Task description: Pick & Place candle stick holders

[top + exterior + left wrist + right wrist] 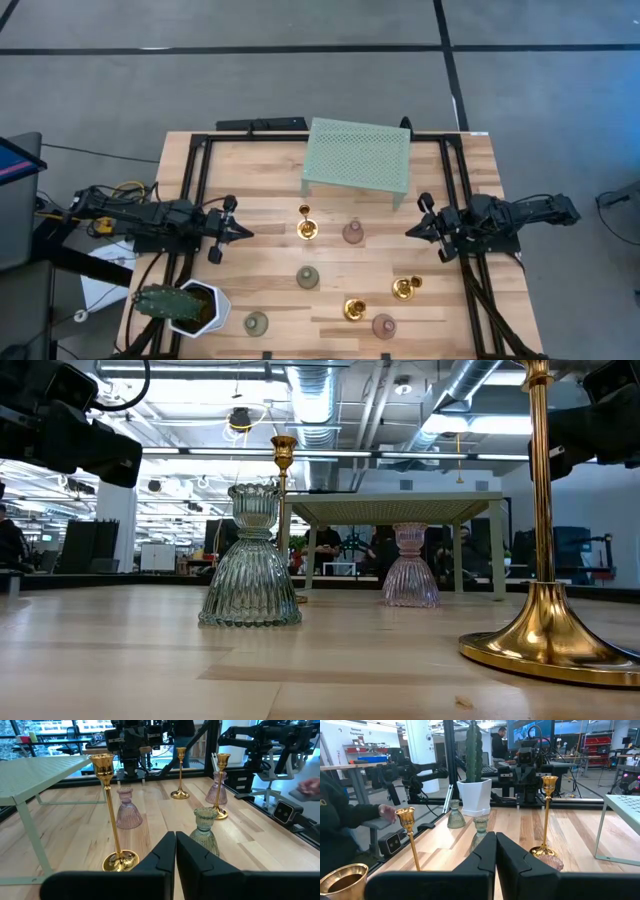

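Seven candle stick holders stand upright on their bases on the wooden table [270, 300]. Three are gold with thin stems: one [307, 228] near the middle, two [404, 288] [354, 309] toward the near right. Two are pink [353, 233] [384, 325] and two pale green [308, 278] [256, 323]. My left gripper [242, 233] is shut and empty at the table's left, pointing at the gold holder [112, 810]. My right gripper [410, 230] is shut and empty at the right, pointing at the pink holder [551, 862].
A mint-green perforated stand [357, 157] stands at the far middle. A white pot with a cactus [185, 305] sits at the near left corner. Black frame rails [190, 180] run along both sides. A person's hand [387, 811] shows beyond the table's near side.
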You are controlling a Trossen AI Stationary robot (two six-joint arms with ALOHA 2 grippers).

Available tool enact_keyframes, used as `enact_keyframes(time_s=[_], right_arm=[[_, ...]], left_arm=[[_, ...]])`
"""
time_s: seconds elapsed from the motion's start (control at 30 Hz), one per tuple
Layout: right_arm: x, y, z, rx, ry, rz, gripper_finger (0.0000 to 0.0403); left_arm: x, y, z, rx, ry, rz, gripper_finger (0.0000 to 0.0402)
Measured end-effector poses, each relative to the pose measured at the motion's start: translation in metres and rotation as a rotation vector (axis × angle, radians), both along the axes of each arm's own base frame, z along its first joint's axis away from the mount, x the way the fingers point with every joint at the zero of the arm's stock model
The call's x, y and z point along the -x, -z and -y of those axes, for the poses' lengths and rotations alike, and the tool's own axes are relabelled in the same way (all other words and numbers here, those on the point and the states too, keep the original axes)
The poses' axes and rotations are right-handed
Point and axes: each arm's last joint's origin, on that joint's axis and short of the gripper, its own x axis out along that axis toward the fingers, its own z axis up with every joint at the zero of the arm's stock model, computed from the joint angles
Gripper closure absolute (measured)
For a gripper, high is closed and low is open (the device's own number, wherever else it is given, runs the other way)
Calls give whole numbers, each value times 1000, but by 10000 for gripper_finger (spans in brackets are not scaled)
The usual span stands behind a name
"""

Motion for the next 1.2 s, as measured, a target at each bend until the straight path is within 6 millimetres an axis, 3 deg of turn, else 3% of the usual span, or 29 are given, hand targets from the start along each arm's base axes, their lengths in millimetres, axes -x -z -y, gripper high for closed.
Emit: enact_keyframes(time_s=[1.2], right_arm=[[0,0,0,33,1,9,403]], left_arm=[[0,-1,0,1,0,7,389]])
